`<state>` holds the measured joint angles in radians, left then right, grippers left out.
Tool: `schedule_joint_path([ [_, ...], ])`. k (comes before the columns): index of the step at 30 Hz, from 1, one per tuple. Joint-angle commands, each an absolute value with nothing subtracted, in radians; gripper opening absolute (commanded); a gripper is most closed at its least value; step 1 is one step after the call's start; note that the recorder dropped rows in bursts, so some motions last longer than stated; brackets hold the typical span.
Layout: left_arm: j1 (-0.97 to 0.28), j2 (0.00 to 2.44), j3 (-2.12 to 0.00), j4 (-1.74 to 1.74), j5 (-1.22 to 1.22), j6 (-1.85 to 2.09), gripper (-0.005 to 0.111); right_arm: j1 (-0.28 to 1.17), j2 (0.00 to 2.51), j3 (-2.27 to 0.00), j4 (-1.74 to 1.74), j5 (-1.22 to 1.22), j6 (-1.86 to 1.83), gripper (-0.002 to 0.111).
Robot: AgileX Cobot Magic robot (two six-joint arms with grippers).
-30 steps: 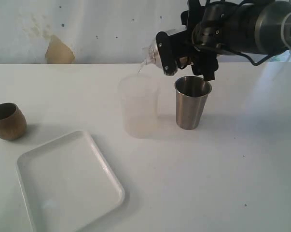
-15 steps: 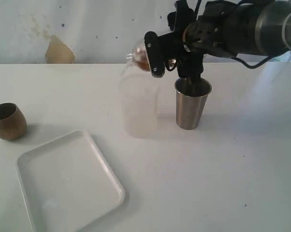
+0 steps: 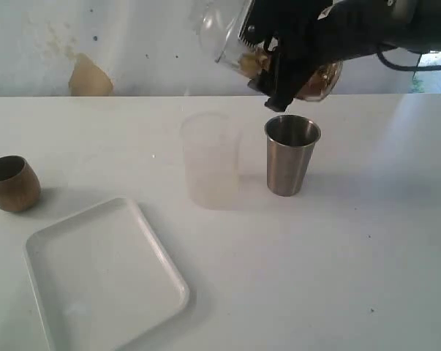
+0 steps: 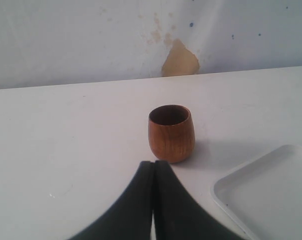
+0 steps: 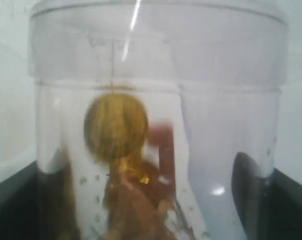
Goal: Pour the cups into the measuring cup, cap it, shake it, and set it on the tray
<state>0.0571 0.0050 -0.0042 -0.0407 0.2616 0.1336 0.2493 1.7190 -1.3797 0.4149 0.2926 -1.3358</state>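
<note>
My right gripper (image 3: 280, 64) is shut on the clear measuring cup (image 3: 231, 40), holding it tilted in the air above the steel tumbler (image 3: 291, 155). Brown and yellow contents (image 5: 121, 150) are blurred inside its speckled wall (image 5: 231, 125), and a clear lid seems to cover its mouth. The dark fingers (image 5: 13, 200) press its sides. The steel tumbler stands upright on the table. The wooden cup (image 4: 171, 132) stands upright just beyond my shut left gripper (image 4: 154, 164), apart from it; in the exterior view this wooden cup (image 3: 12, 183) is at far left. The white tray (image 3: 103, 281) lies front left.
A frosted translucent cup (image 3: 210, 157) stands on the table just left of the steel tumbler, below the raised arm. The tray's corner (image 4: 271, 190) lies beside the wooden cup. A wall (image 3: 96, 44) with a tan patch bounds the back of the white table (image 3: 337, 248).
The right arm has tilted the measuring cup back toward upright and raised it slightly. Its contents have shifted. Nothing on the table moved.
</note>
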Motion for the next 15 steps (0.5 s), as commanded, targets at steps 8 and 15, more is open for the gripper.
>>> schedule_joint_path([
  [8, 0.057, 0.0, 0.0, -0.039, 0.256, 0.132, 0.0, 0.156, 1.678, -1.371, 1.611, 0.695, -2.143, 0.0],
  [15, 0.057, 0.0, 0.0, -0.039, 0.256, 0.132, 0.0, 0.156, 1.678, -1.371, 1.602, 0.682, -2.143, 0.0],
])
